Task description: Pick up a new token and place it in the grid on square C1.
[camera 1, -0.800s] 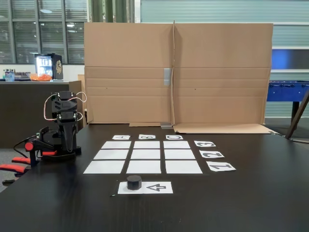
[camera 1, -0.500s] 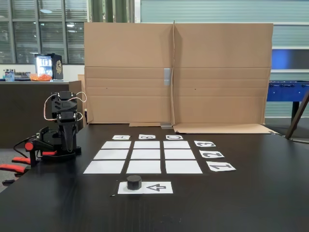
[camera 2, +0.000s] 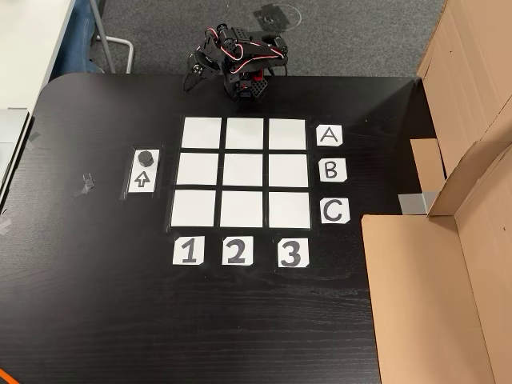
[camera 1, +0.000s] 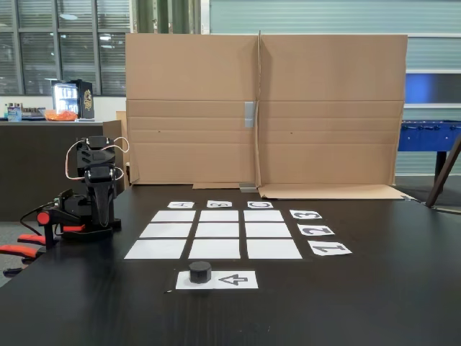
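A small dark token (camera 1: 199,271) (camera 2: 145,157) sits on the end of a white arrow sheet (camera 1: 234,280) (camera 2: 142,181), just outside the grid. The grid (camera 1: 218,231) (camera 2: 243,173) is nine white paper cells, all bare. Square C1 (camera 1: 274,249) (camera 2: 193,208) is the corner cell in line with the C card (camera 2: 334,210) and the 1 card (camera 2: 188,251). The black arm (camera 1: 97,194) is folded up at the table edge, well away from the token. Its gripper (camera 2: 190,80) points down over the table, fingers together and holding nothing.
Tall cardboard panels (camera 1: 263,108) (camera 2: 448,264) stand along the side of the table past the A B C cards. Red clamps (camera 1: 21,245) and cables lie beside the arm's base. A bit of tape (camera 2: 86,185) lies near the arrow sheet.
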`<state>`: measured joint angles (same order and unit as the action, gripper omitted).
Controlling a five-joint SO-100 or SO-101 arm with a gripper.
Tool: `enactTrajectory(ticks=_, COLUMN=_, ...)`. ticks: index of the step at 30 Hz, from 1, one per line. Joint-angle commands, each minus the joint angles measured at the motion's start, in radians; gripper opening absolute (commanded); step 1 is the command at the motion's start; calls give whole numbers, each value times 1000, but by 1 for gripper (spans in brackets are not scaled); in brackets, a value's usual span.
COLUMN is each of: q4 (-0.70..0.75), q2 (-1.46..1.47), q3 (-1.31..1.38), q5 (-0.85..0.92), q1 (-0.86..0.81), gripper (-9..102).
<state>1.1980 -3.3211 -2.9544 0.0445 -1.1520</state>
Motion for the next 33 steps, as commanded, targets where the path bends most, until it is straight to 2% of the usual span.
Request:
enactTrajectory(ticks=1, q4=0, q2=-5, q3=5, q5=-8, q1=-8, gripper=-1)
enactTrajectory(ticks=27, q4=0, q2=-2, q3=6, q5=-5, q1=8, gripper=-1)
enactTrajectory(ticks=31, q4=-6, q2=2, q3=6, q5=9, q1=32, gripper=2)
enactTrajectory(ticks=33, q4=-8, q2=17, q3=17, q5=9, q1=40, gripper=7)
